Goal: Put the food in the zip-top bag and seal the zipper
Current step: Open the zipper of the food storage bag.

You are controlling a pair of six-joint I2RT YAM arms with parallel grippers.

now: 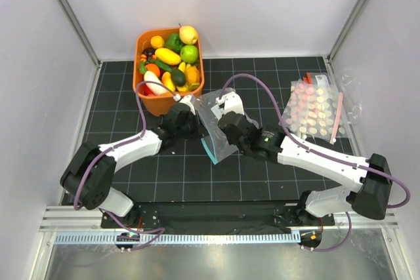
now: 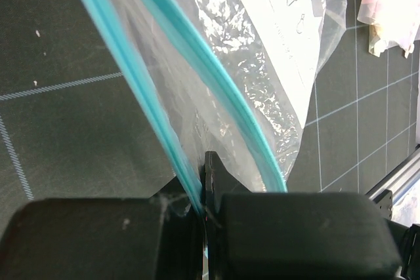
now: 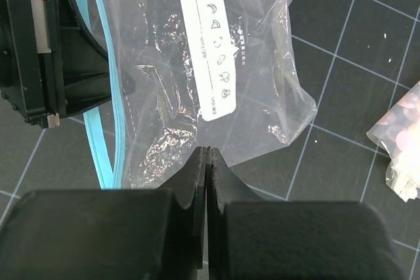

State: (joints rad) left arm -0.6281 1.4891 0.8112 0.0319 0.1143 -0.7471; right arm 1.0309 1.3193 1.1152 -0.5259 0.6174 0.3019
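Note:
The food (image 1: 172, 57) is a heap of toy fruits and vegetables in the orange basket (image 1: 157, 104) at the back left. The clear zip-top bag (image 1: 213, 111) hangs empty between both grippers, just right of the basket. My left gripper (image 2: 205, 162) is shut on one lip of the teal zipper (image 2: 216, 77). The other lip bows away, so the mouth gapes. My right gripper (image 3: 207, 152) is shut on nothing, above the bag. The zipper (image 3: 98, 142) runs down its left side. In the top view the left gripper (image 1: 190, 117) and right gripper (image 1: 223, 122) flank the bag.
Crinkled pink-dotted packs (image 1: 315, 113) lie at the right of the black gridded mat (image 1: 197, 175), and also show in the right wrist view (image 3: 400, 142). White walls and metal rails close in the back and sides.

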